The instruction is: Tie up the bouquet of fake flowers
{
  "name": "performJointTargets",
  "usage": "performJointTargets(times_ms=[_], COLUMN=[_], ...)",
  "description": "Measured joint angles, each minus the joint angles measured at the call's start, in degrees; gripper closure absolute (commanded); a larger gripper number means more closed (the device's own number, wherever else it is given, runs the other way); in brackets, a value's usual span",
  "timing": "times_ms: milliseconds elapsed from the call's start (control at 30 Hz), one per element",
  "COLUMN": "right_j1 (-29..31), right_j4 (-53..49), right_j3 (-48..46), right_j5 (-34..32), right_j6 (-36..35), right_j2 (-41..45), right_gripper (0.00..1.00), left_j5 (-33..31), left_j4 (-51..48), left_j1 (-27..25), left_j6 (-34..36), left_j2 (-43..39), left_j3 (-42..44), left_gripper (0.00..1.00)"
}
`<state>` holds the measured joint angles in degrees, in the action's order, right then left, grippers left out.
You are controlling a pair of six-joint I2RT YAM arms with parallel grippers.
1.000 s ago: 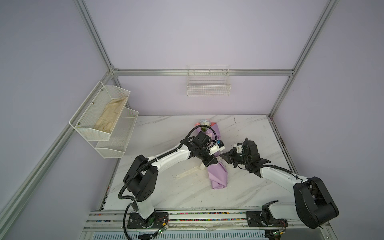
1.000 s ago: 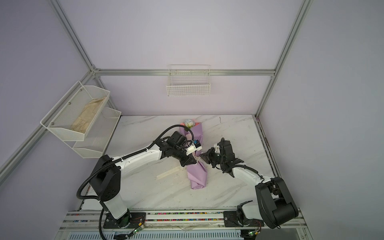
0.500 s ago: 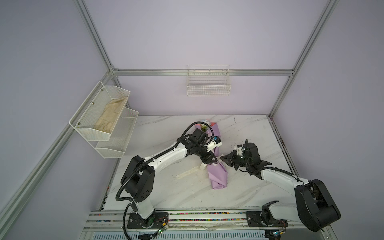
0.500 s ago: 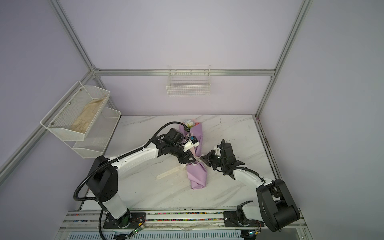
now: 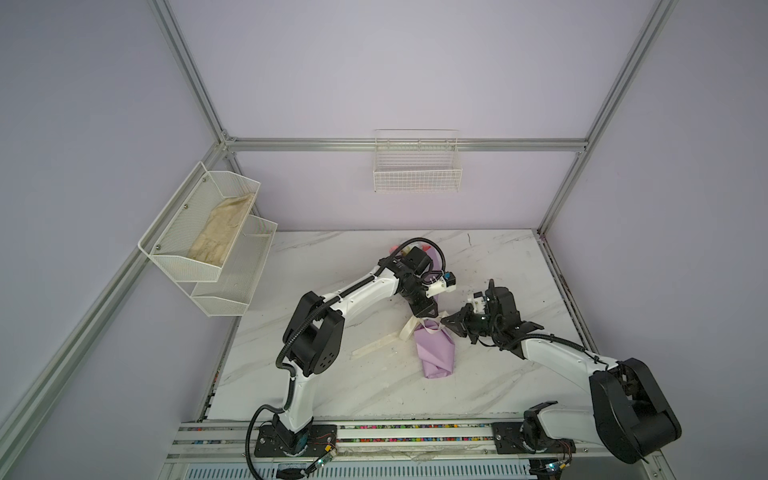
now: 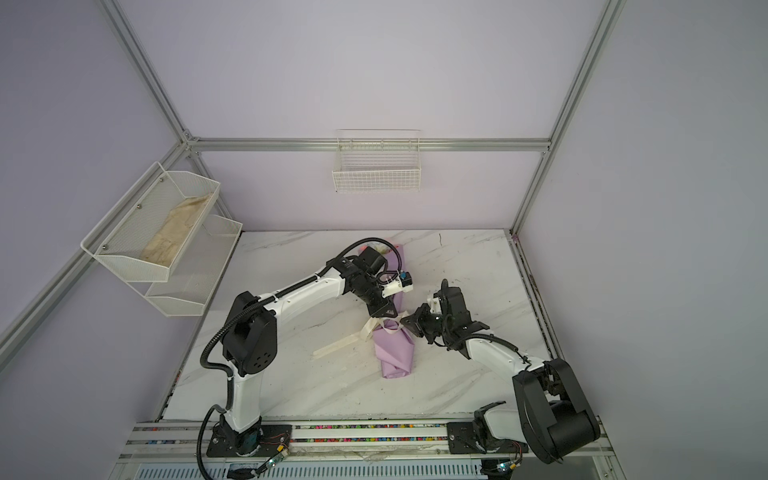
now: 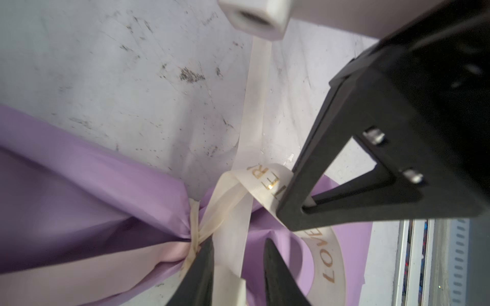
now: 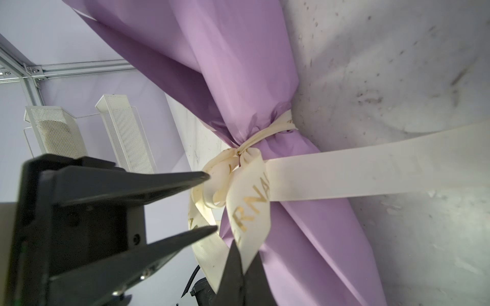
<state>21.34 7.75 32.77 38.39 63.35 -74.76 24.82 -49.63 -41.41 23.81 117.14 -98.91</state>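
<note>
Bouquet of fake flowers [image 5: 436, 353] is lying on the marble table [image 5: 332, 257], its lilac foot nearest me and its heads pointing to 12 o'clock. At its waist, my right gripper [image 8: 244, 262] is pinching a lettered ribbon [image 8: 252, 201] tail tight. My left gripper [image 7: 238, 241] is standing with its fingers apart around another strand. I'm judging that I should be closing the left close to the knot [image 8: 240, 152], then pulling evenly toward 9 and 3 o'clock.
</note>
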Motion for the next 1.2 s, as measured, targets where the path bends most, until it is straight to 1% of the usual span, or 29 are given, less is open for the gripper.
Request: performJointTargets(times_ms=[100, 267, 500, 600, 700, 833, 967, 1200], right_j1=[0.0, 0.0, 0.0, 0.0, 0.0, 0.0, 0.0, 0.0], right_j4=[0.0, 0.0, 0.1, 0.1, 0.1, 0.2, 0.2, 0.1], right_j3=[0.0, 0.0, 0.0, 0.0, 0.0, 0.0, 0.0, 0.0], right_j5=[0.0, 0.1, 0.2, 0.2, 0.2, 0.2, 0.0, -0.2], right_j6=[0.0, 0.0, 0.0, 0.0, 0.1, 0.1, 0.0, 0.0], right_j2=[0.3, 0.3, 0.3, 0.3, 0.3, 0.3, 0.2, -0.7], right_gripper=[1.00, 1.00, 1.00, 1.00, 1.00, 1.00, 1.00, 1.00], left_j5=[-1.8, -4.7, -9.9, -12.0, -13.5, -14.8, -15.4, -15.3], left_j4=[-2.6, -4.9, -7.3, -8.4, -9.2, -9.9, -9.8, -9.1], left_j1=[-1.4, -2.4, -3.0, -3.6, -3.8, -4.0, -4.0, -4.0], left_j6=[2.0, 4.8, 7.3, 8.2, 9.0, 9.9, 9.9, 9.7], left_j2=[0.9, 1.1, 2.9, 4.6, 5.6, 5.7, 5.5, 3.6], left_j3=[-0.4, -1.8, -4.4, -5.2, -5.6, -6.3, -6.4, -6.4], left_gripper=[0.68, 0.62, 0.62, 0.69, 0.81, 0.89, 0.91, 0.92])
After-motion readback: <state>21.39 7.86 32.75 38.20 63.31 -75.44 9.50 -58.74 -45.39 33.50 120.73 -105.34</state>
